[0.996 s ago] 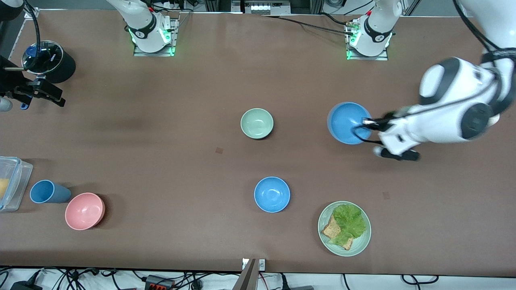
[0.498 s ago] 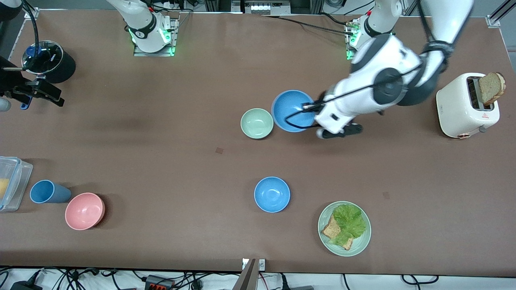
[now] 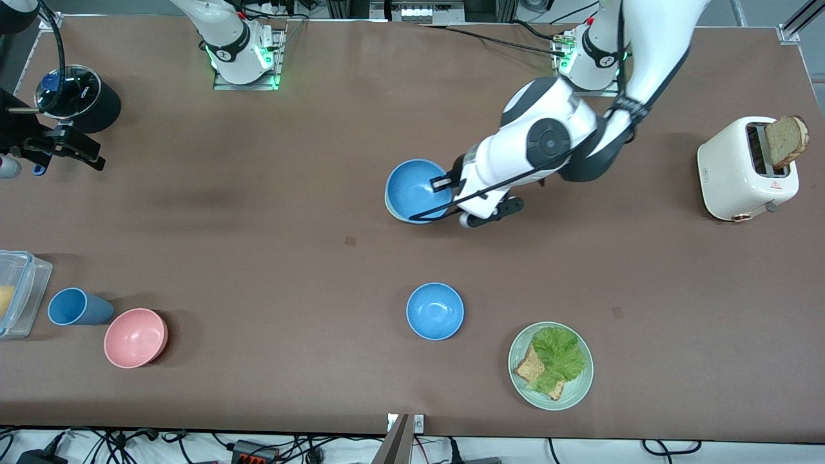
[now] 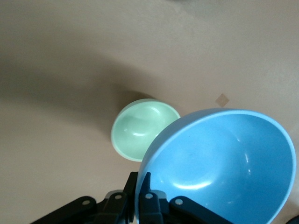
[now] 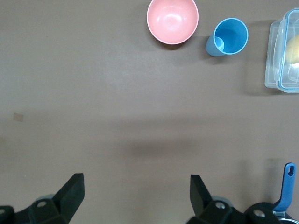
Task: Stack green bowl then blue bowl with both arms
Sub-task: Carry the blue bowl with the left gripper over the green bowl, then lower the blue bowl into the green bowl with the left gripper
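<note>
My left gripper (image 3: 443, 184) is shut on the rim of a blue bowl (image 3: 414, 189) and holds it tilted, well above the green bowl. Only a sliver of the green bowl's rim (image 3: 388, 207) shows under it in the front view. In the left wrist view, the pale mint-green bowl (image 4: 140, 128) sits on the table partly under the held blue bowl (image 4: 224, 163), and my left gripper (image 4: 141, 180) pinches the rim. A second blue bowl (image 3: 435, 310) sits nearer the front camera. My right gripper (image 3: 77, 151) waits open at the right arm's end of the table, over bare table (image 5: 135, 178).
A white toaster (image 3: 747, 169) with bread stands at the left arm's end. A pale-green plate (image 3: 578, 386) holds lettuce and bread. A pink bowl (image 3: 135, 337), a blue cup (image 3: 76, 307), a clear container (image 3: 19, 290) and a black pot (image 3: 80, 96) are at the right arm's end.
My left arm has carried the blue bowl from the left arm's end toward the table's middle, and it is now over the green bowl. The right arm has not moved.
</note>
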Robot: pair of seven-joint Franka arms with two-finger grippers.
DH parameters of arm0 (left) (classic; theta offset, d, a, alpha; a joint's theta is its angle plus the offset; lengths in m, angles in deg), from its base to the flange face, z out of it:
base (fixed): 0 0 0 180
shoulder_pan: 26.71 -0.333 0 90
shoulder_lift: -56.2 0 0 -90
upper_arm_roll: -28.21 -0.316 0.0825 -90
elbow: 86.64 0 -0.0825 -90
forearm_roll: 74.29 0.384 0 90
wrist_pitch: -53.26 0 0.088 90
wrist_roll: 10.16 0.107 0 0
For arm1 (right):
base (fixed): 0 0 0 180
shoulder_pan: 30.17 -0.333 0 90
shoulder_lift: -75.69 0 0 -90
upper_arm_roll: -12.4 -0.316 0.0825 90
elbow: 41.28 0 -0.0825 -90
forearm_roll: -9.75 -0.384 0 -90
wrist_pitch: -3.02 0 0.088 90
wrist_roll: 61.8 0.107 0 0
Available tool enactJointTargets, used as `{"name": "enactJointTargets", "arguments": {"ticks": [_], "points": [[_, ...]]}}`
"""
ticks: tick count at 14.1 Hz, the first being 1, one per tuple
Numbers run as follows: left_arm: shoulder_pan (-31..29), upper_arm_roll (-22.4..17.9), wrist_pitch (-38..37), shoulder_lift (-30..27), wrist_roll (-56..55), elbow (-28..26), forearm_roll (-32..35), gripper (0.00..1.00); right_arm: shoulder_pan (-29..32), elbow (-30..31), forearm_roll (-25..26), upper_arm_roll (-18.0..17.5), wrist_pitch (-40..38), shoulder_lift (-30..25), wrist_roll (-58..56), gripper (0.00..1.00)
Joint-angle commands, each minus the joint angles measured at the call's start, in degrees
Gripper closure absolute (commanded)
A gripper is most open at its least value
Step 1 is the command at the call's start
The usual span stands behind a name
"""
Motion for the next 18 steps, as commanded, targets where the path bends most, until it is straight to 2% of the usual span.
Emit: {"name": "enactJointTargets", "arguments": {"ticks": [1,6,12,18], "points": [[1.4,-0.4,5.1,1.6,-4.1,-2.6,4.1,1.0,0.3,0.2,0.1,-0.4,-0.3,-0.8,-0.9,0.0],[1.3,-0.4,14.8,1.0,-5.9,-10.6,6.3,1.0,0.3,0.2,0.1,-0.3,-0.4,-0.8,-0.9,0.0],[1.4,-0.4,15.0,-0.6,-6.8,-14.1,10.9,1.0,0.3,0.2,0.1,-0.4,-0.1,-0.8,-0.9,0.0],[3.9,-0.5,14.9,-0.3,-9.7,-14.2,13.0,1.0,0.4,0.2,0.4,-0.3,0.1,-0.7,-1.5,0.0]]}}
